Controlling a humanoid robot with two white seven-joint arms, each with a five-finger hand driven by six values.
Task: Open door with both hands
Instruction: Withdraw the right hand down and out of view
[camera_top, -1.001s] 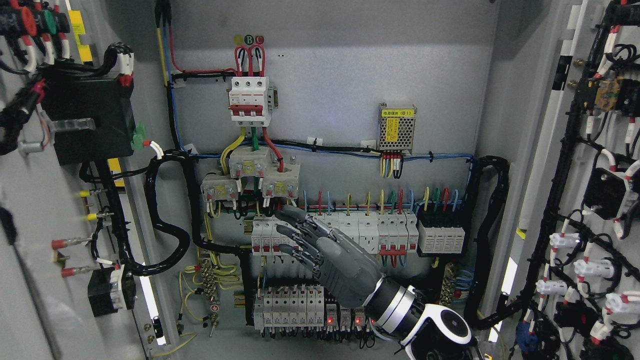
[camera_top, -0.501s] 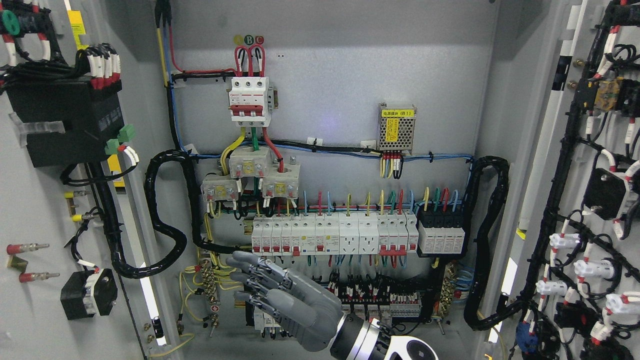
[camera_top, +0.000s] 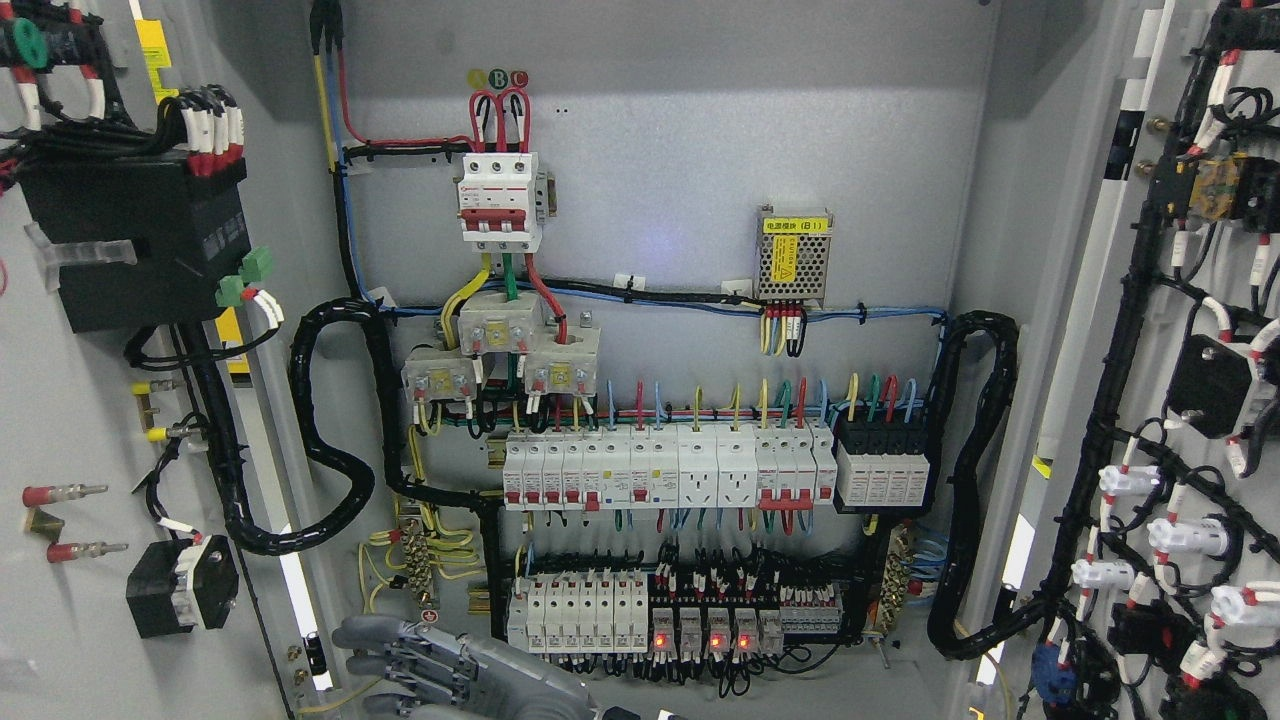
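both grey sheet-metal cabinet doors stand swung wide: the left door (camera_top: 90, 400) with its black wired box, the right door (camera_top: 1180, 400) strung with white connectors. the opening looks done to me. my one visible grey jointed hand (camera_top: 420, 665) sits low at the bottom edge, fingers extended and loose, holding nothing; it belongs to my right arm.

grey cabinet (camera_top: 700, 200), black conduit (camera_top: 330, 470) (ribbed)
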